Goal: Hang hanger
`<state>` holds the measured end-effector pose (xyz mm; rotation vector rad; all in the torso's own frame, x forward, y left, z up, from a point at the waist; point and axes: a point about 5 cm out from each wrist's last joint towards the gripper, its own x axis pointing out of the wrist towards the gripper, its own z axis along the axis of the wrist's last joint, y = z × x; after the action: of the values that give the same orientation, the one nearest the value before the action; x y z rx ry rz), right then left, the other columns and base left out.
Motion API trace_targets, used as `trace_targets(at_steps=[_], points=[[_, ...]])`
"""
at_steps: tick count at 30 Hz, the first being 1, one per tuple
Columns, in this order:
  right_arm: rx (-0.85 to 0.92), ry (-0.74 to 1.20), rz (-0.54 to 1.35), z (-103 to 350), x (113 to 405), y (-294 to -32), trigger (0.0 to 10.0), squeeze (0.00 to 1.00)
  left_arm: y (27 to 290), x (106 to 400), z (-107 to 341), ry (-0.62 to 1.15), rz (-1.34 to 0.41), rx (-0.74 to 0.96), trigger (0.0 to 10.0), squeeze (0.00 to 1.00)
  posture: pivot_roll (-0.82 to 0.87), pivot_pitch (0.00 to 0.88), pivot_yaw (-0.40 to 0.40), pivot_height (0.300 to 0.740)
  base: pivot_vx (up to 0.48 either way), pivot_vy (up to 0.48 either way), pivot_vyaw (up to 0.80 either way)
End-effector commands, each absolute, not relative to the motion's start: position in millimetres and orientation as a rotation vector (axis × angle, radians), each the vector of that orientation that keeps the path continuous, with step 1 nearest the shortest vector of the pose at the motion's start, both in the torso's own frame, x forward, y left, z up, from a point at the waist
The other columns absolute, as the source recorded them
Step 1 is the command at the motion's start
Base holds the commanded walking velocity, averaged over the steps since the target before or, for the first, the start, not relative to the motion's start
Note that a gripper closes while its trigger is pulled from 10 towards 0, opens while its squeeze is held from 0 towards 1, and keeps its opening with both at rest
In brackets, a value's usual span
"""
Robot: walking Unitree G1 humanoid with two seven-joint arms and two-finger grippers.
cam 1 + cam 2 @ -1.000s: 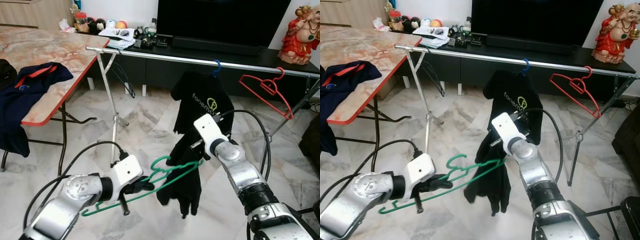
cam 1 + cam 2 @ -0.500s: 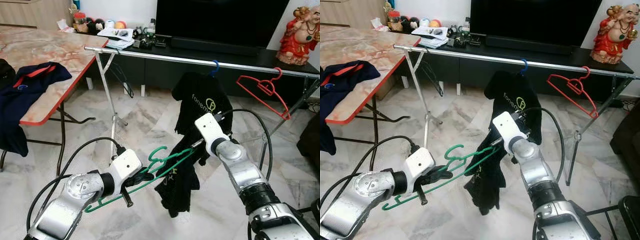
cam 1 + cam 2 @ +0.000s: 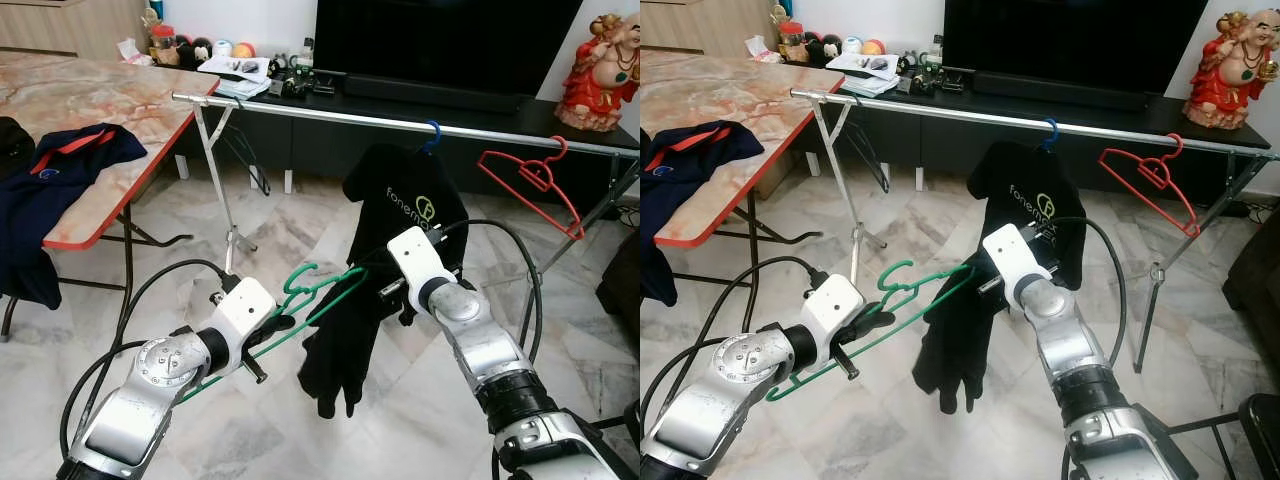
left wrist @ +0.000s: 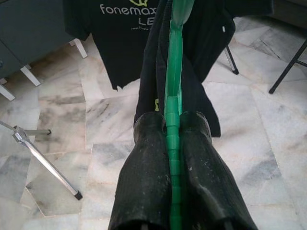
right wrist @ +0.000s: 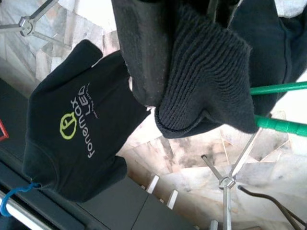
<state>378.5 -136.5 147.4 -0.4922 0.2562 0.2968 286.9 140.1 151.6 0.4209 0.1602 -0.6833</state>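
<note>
Eye views: left gripper (image 3: 278, 325) clamps green hanger (image 3: 318, 300) with one end in black garment (image 3: 335, 350), below the rail (image 3: 400, 122). Left wrist: fingers (image 4: 148, 182) pinch hanger. Right wrist: right gripper (image 5: 158, 62) clenched on garment collar.

The left gripper (image 4: 173, 143) pinches a green hanger (image 4: 173, 81) with one end in a black garment (image 4: 201, 62) above marble floor (image 4: 96, 124).

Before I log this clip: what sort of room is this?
Likely a home living room: a large TV on a low console, a marble-topped table, and a clothes rail on the tiled floor.
</note>
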Motion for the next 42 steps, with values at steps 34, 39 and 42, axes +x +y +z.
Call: trace_targets(at_steps=[34,39,42], points=[[-0.247,0.131,0.782,180,322,-40,10.0,0.0,111,280,156,0.103,-0.83,0.284,10.0,0.0,0.11,0.064,-0.091,0.74,0.0,0.0,0.0],[-0.256,0.14,0.79,180,323,-49,10.0,0.0,110,282,159,0.082,-0.818,0.245,10.0,0.0,0.11,0.068,-0.09,0.74,0.0,0.0,0.0],[-0.239,0.158,0.84,179,320,-56,10.0,0.0,109,282,160,0.077,-0.823,0.219,10.0,0.0,0.11,0.068,-0.09,0.74,0.0,0.0,0.0]])
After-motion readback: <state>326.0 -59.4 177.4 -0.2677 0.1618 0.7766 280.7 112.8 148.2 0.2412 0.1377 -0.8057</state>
